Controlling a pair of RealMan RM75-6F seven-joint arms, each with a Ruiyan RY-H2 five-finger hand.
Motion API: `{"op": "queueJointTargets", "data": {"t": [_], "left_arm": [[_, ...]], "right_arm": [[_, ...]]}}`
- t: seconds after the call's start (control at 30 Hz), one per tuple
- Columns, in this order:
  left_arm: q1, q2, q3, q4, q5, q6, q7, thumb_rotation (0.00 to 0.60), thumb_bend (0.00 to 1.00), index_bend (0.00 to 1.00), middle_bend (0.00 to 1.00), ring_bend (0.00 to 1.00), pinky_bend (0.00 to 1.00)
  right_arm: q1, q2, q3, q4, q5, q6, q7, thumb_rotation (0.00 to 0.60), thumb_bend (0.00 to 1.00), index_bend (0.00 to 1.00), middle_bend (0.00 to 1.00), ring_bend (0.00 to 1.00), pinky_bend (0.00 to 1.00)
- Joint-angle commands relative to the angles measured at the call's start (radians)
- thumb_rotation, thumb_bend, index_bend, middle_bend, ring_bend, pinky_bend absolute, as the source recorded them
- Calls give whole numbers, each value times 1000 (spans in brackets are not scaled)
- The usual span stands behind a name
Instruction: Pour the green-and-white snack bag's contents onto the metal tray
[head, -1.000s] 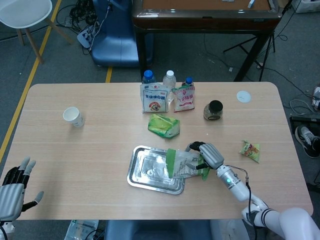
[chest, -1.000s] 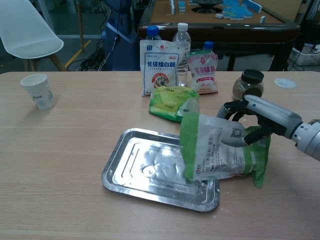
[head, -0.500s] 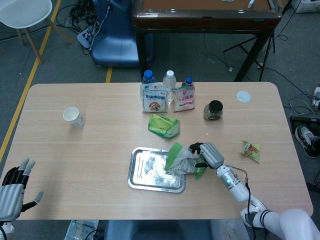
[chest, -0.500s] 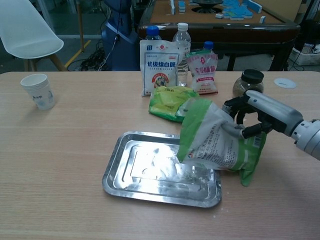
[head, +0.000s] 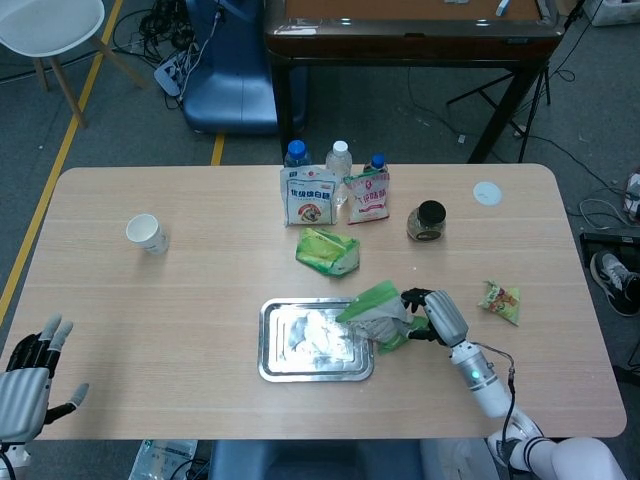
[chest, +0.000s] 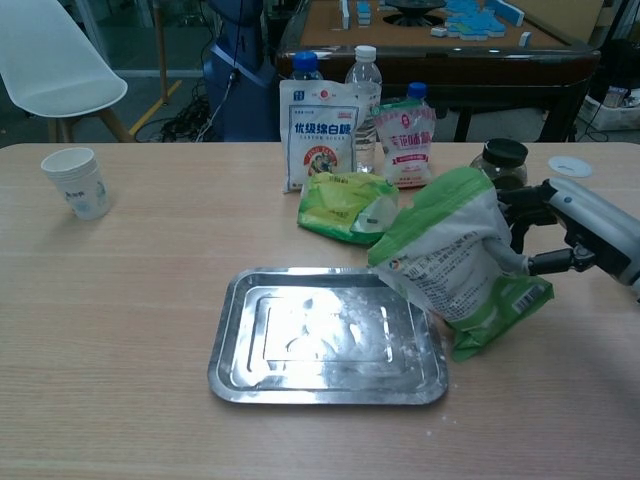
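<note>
From the head view, the right robot hand (head: 437, 312) holds the green-and-white snack bag (head: 378, 310) at the middle right of the frame. The bag tips over the right edge of the metal tray (head: 275, 362), which has white bits in it. The left robot hand (head: 28, 375) sits at the lower left with its fingers spread wide, holding nothing.

From the chest view, the right robot hand (chest: 580, 232) grips the bag (chest: 455, 260) at the right. The bag's low corner hangs to the right of the tray (chest: 232, 345) on the counter (chest: 110, 320).
</note>
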Motion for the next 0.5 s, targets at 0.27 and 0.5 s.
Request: {"op": "queueJointTargets", "data": {"t": [0.27,0.5], "left_arm": [[-1,1,4,-9,2,-4,6,600,229,21,0,82,57],[-2,-1,5,-8,2,-8,5,600,229,21,0,82,57]], "right_arm": [[-61,-29,-30,120,-11,44,86,600,443,645,580,508,553],[-92,-30,-52,175,-27,68,78,600,444,646,578,501,549]]}}
